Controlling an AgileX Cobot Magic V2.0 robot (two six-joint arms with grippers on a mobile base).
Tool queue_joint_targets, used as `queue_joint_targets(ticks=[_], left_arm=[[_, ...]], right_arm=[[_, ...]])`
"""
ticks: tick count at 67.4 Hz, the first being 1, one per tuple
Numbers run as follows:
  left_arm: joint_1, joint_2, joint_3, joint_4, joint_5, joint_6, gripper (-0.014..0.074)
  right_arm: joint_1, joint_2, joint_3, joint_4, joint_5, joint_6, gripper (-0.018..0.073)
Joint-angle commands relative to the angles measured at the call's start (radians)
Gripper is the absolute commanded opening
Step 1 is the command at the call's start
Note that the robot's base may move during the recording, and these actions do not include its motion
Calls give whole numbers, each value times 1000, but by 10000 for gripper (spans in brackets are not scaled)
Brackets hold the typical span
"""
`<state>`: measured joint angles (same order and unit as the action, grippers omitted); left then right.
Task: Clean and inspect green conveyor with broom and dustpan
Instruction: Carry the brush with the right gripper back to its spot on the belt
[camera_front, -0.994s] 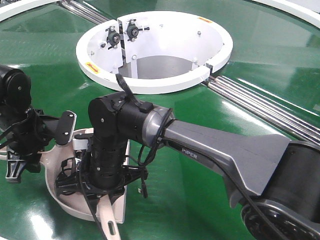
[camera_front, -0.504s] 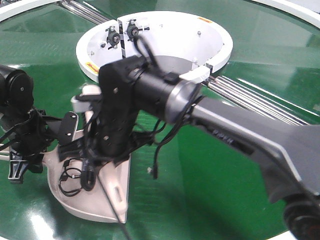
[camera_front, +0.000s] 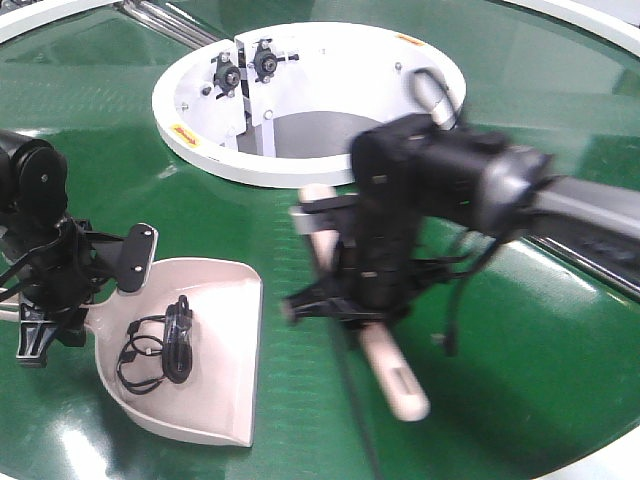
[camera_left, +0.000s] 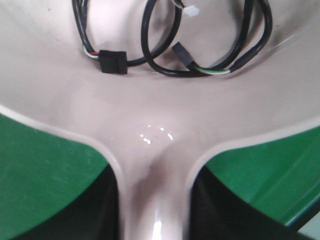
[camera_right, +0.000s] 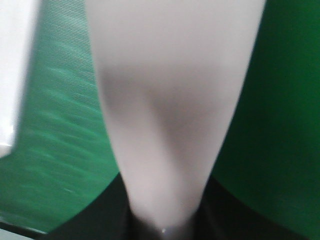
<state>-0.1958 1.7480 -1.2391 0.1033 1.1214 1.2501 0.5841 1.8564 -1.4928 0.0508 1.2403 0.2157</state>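
Observation:
The beige dustpan (camera_front: 215, 385) lies flat on the green conveyor (camera_front: 500, 400) at the lower left, with a coiled black cable (camera_front: 165, 345) inside it. My left gripper (camera_front: 58, 305) is shut on the dustpan handle (camera_left: 152, 200); in the left wrist view the cable (camera_left: 170, 55) lies at the back of the pan. My right gripper (camera_front: 355, 305) is shut on the broom (camera_front: 395, 385), blurred, above the belt to the right of the dustpan. The handle end with its slotted hole points toward me. The right wrist view shows the broom (camera_right: 170, 95) down the middle of the frame.
The white ring hub (camera_front: 310, 165) stands just behind both arms, with brackets on its inner wall. Steel rollers (camera_front: 170, 20) run out from the hub at top left. A white outer rim (camera_front: 600, 455) curves along the lower right edge.
My right arm has lifted out of the dustpan and swung right with the broom, uncovering the pan and the cable in it. The left gripper and the dustpan have stayed put.

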Motion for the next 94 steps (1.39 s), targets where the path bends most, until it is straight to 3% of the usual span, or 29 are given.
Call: queue_joint_targets(ticks=[1, 20, 28, 56, 94], left_arm=[[-10, -40, -21, -27, -11, -12, -7], [-10, -40, -21, -27, -11, -12, -7], [-10, -40, -21, -27, -11, -12, -7], [-10, -40, -21, -27, -10, -12, -7], [-10, -40, -21, -27, -10, -12, -7]], right_arm=[[-70, -111, 36, -12, 31, -65, -2], [-237, -219, 141, -37, 19, -138, -2], [-237, -231, 189, -101, 10, -144, -2], [-234, -231, 378, -97, -133, -160, -2], [-234, -118, 379, -98, -103, -96, 38]])
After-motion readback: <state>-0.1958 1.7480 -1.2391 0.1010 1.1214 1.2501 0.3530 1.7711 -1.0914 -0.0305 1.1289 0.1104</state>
